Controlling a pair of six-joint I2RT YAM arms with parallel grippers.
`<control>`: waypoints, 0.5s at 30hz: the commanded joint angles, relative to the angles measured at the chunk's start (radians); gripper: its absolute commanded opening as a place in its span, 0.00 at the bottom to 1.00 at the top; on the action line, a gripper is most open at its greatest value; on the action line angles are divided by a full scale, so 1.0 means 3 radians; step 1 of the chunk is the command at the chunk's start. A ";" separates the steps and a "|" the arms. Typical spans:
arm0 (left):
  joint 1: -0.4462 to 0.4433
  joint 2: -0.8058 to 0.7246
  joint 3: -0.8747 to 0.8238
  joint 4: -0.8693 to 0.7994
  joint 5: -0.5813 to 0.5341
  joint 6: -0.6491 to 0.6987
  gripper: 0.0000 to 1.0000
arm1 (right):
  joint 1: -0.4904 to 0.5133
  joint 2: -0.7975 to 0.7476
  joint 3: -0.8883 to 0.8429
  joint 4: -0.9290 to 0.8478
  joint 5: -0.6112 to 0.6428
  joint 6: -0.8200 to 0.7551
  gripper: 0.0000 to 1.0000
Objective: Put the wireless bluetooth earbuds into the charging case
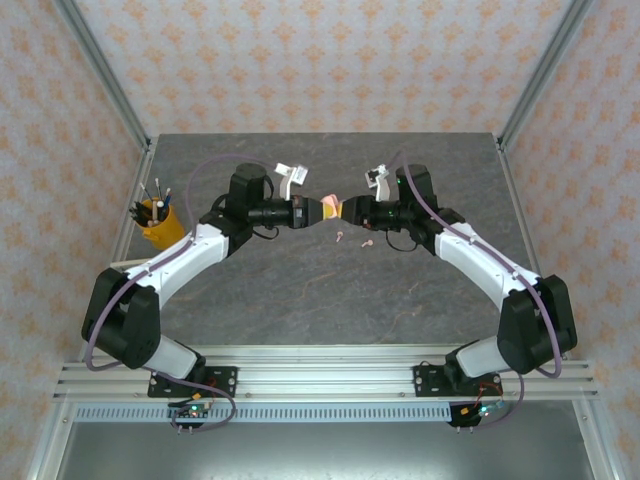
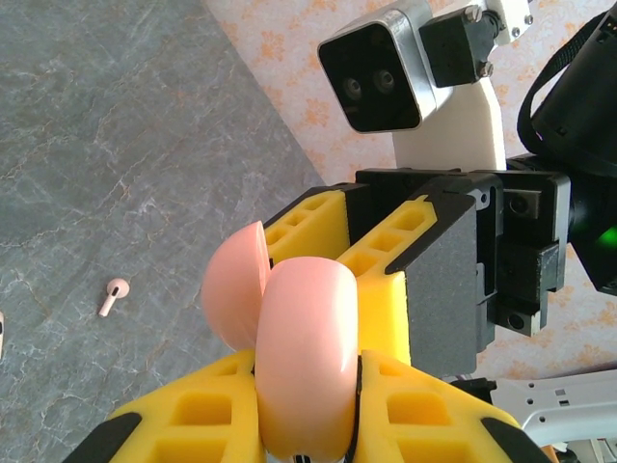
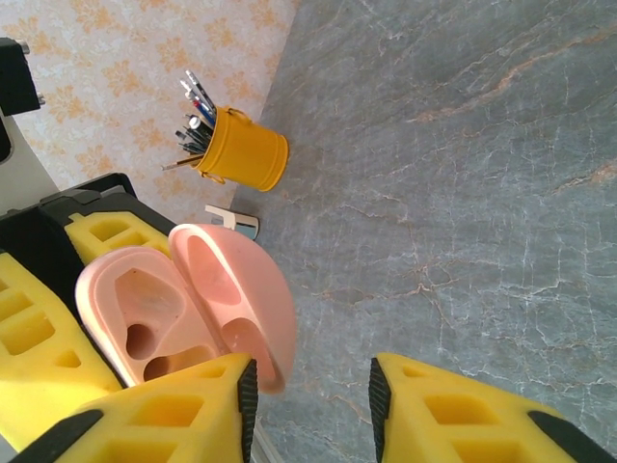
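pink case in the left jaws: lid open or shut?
Open. The right wrist view shows the pink charging case with its lid swung away from the base and both earbud wells exposed, looking empty.

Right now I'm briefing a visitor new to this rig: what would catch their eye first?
The two arms meeting nose to nose over mid-table: the left gripper clamps an open pink charging case, with the open yellow fingers of the right gripper at its lid. Just nearer the bases, two tiny earbuds lie on the grey table; a yellow pen cup stands at the left edge.
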 commanded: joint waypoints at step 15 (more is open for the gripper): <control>-0.0092 0.0048 0.0162 -0.0197 0.0243 0.0185 0.00 | -0.0009 0.0265 0.0328 -0.0171 0.0070 -0.0264 0.30</control>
